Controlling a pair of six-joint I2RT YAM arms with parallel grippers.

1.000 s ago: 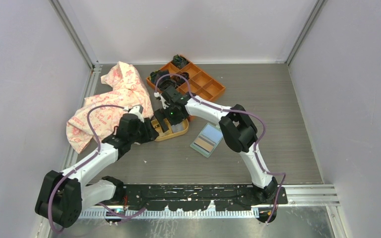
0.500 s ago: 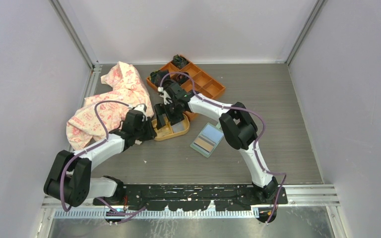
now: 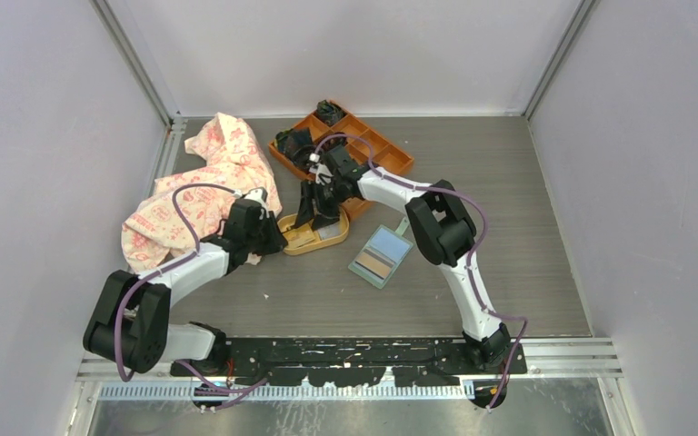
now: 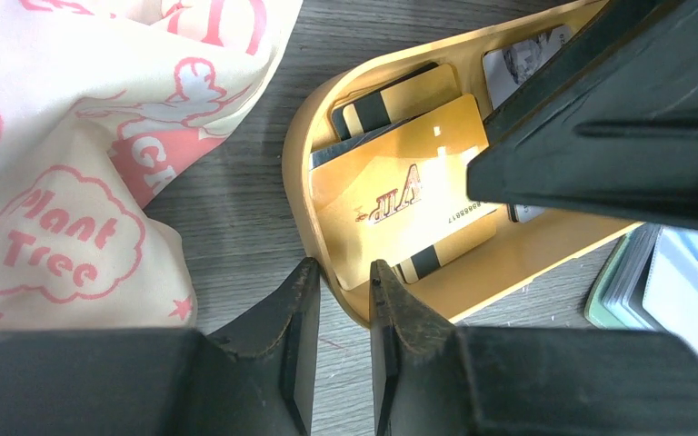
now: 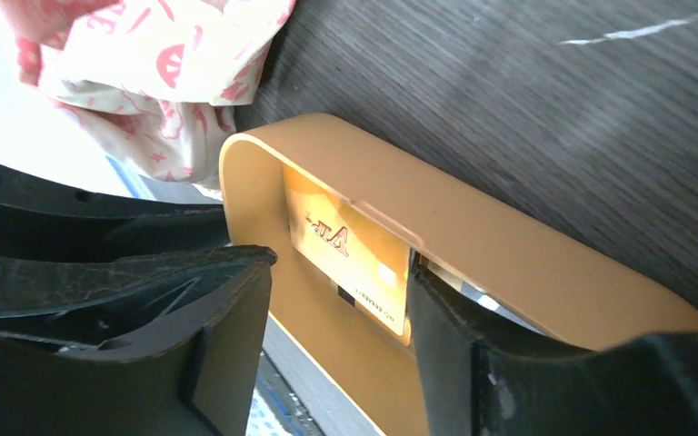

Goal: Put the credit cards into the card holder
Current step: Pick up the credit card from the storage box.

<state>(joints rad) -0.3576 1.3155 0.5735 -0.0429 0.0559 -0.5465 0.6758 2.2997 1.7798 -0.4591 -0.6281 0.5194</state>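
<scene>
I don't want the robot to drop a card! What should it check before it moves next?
1. Card holder lying open: ok.
2. Gold card between the right hand's fingers: ok.
3. Right hand squeezing the card: not ok, fingers apart.
4. Left hand holding the yellow dish steady: cannot tell; its rim sits between the fingers.
5. Cloth off the dish: ok.

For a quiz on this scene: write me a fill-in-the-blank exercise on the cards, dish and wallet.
1. The top card in the dish is ___ in colour.
2. The wallet lies ___, its slots showing.
3. In the top view, the cloth lies to the ___ of the dish.
Missing words: gold; open; left.
</scene>
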